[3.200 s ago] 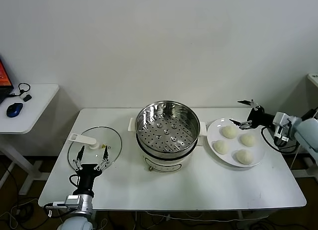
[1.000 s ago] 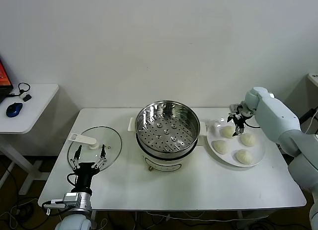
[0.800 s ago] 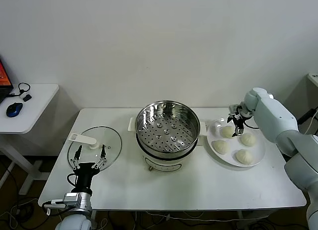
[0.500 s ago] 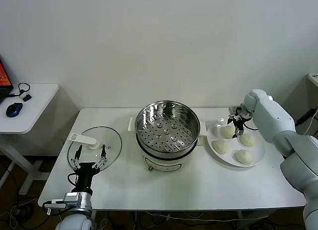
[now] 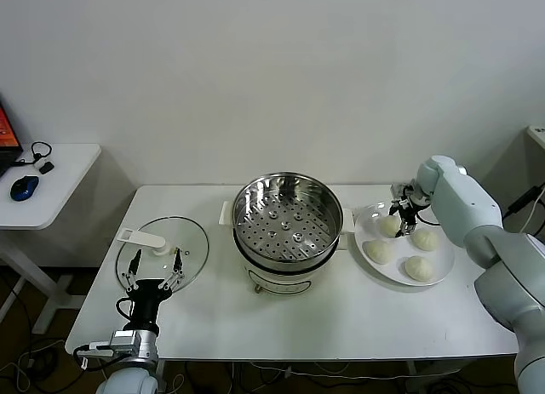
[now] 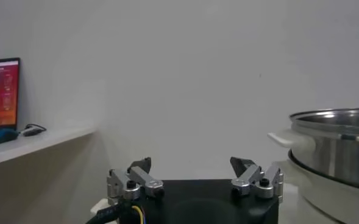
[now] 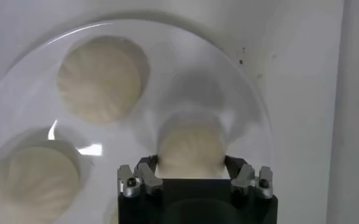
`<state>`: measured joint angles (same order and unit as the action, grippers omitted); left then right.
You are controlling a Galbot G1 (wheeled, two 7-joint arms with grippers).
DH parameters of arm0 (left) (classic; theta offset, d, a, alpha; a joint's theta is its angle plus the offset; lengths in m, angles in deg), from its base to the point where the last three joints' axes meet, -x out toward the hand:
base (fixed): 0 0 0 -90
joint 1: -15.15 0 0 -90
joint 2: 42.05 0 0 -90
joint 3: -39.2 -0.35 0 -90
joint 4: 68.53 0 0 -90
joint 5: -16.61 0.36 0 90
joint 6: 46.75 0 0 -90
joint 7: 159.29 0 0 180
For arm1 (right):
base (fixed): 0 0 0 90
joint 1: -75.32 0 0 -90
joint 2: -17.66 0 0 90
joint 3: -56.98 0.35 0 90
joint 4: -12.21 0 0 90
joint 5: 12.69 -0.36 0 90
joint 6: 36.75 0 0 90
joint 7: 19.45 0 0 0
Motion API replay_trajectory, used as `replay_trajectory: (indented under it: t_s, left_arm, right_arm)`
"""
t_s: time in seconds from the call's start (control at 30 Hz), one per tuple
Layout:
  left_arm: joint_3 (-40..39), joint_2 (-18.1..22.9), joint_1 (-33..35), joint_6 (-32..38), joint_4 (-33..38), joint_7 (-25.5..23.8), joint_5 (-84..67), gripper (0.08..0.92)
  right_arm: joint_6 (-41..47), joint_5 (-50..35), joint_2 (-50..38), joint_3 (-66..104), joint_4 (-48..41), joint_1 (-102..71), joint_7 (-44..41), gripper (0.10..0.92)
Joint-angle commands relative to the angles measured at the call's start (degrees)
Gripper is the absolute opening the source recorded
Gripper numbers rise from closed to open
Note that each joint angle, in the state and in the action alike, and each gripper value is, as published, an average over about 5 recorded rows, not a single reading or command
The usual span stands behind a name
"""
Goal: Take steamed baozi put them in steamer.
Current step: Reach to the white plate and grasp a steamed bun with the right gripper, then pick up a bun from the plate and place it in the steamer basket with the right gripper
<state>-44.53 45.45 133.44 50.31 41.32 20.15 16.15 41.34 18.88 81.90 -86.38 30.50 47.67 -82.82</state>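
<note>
Since a second ago my right gripper has dropped a little lower over the plate and its jaws have drawn in from wide apart; my right wrist view now shows them pressed against both sides of one baozi, so I read that as a grasp on it. That baozi sits on the plate at the end nearest the steamer, right between the jaws. Three more baozi lie on the same plate: one just beside the jaws on the side away from the steamer, one a bit nearer to me than the jaws, and one farthest from them, toward the front of the plate. None of them touch each other that I can see.

On the bench, the steamer stands near the jaws, on their left, with its perforated floor bare. Its near handle almost meets the plate rim.

My left gripper is parked well apart from all this, at the front left of the bench, hovering over the near edge of the glass lid. Its jaws stand released with nothing between them; the left wrist view shows both tips spread wide, with the steamer wall off to one side.
</note>
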Motion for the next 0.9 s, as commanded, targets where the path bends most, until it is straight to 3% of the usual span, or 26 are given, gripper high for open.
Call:
replay_trajectory:
  t_s: [0.03,0.3,0.9]
  left_arm:
    - [0.06,0.02,0.08,0.09,-0.1,0.01,0.05,0.823]
    - [0.27,0.03,0.33,0.38,-0.41,0.11,0.04,0.823]
    - [1.61,-0.2,1.66,1.05,0.37,0.19,-0.26,0.823]
  right_arm:
    - [-0.08,0.62,0.05,1.05,-0.06,-0.05,-0.03,0.677]
    - [-0.62,-1.56,-2.82,-2.06,5.93,0.01,-0.92,0.674]
    - [0.36,-17.76,-17.27,-21.54,36.51,10.86,-2.92,0.67]
